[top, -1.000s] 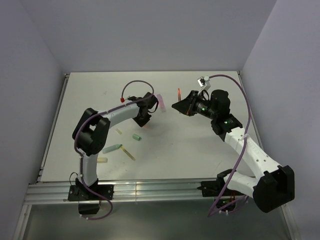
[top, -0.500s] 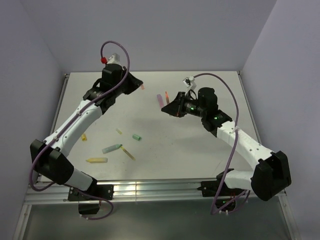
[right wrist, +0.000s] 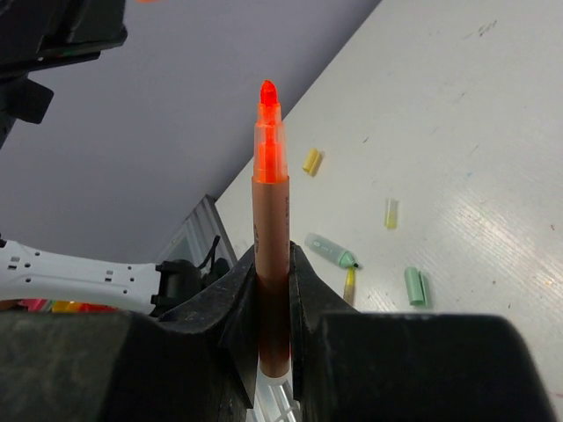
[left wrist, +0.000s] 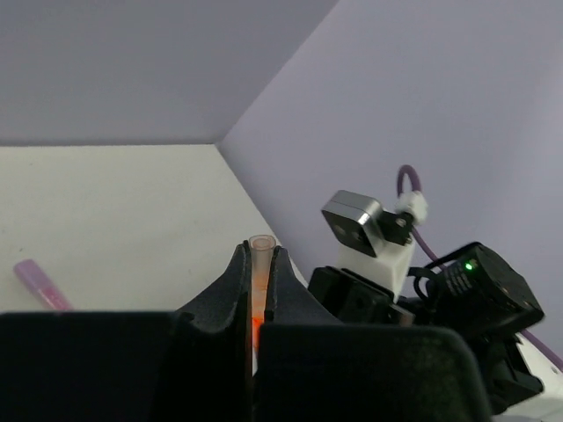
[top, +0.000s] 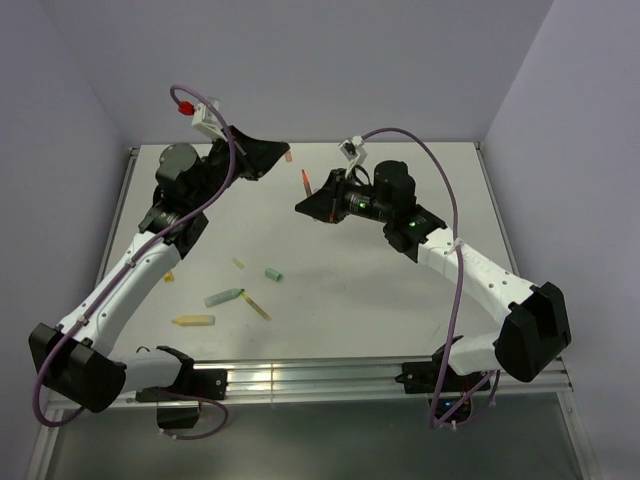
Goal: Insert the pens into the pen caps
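My left gripper point(top: 282, 157) is raised near the back wall and is shut on a short orange pen cap point(left wrist: 261, 264), whose open mouth pokes out past the fingertips. To its right, my right gripper point(top: 310, 198) is shut on an orange-red pen point(right wrist: 271, 220) with its bare tip point(top: 304, 180) pointing up toward the left gripper; a gap remains between tip and cap. On the table lie a mint green pen point(top: 224, 297), an olive-yellow pen point(top: 259, 307), a yellow pen point(top: 193, 321) and a pink-purple pen point(left wrist: 40, 286).
Loose caps lie on the white table: a green one point(top: 273, 274), a small yellow one point(top: 238, 263) and another yellow one point(top: 168, 275). Grey walls close in the back and both sides. A metal rail point(top: 300, 380) runs along the near edge.
My left arm has unfolded and risen from mid-table toward the back left, carrying the cap. My right gripper has moved left and up with the orange-red pen.
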Available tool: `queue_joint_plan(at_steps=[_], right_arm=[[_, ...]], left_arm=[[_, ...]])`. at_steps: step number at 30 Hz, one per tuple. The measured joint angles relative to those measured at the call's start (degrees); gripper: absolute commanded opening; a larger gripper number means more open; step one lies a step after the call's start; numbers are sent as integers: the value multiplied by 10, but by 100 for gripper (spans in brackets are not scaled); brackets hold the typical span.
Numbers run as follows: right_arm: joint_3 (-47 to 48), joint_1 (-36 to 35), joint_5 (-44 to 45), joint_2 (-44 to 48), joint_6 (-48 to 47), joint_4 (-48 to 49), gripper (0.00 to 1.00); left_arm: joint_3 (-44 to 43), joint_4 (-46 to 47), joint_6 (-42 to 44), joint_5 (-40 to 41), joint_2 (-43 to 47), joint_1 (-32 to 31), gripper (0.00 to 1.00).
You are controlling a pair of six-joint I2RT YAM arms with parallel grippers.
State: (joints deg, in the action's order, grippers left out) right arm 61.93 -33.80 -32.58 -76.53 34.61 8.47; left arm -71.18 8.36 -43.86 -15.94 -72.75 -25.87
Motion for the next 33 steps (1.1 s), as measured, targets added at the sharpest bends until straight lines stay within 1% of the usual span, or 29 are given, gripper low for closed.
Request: queue_joint_plan(at_steps=[4, 10, 19, 33], right_arm=[[0, -1, -1, -1, 1, 15, 0], [0, -7, 0, -1, 2, 18, 0], [0, -15, 0, -1, 2, 18, 0], [0, -15, 2, -1, -2, 17, 0]], left_arm=[[32, 52, 0, -36, 22, 1, 0], [46, 84, -4, -62, 16, 1, 0], [46, 101, -10, -75, -9, 6, 0], [50, 108, -15, -82, -11, 8, 0]])
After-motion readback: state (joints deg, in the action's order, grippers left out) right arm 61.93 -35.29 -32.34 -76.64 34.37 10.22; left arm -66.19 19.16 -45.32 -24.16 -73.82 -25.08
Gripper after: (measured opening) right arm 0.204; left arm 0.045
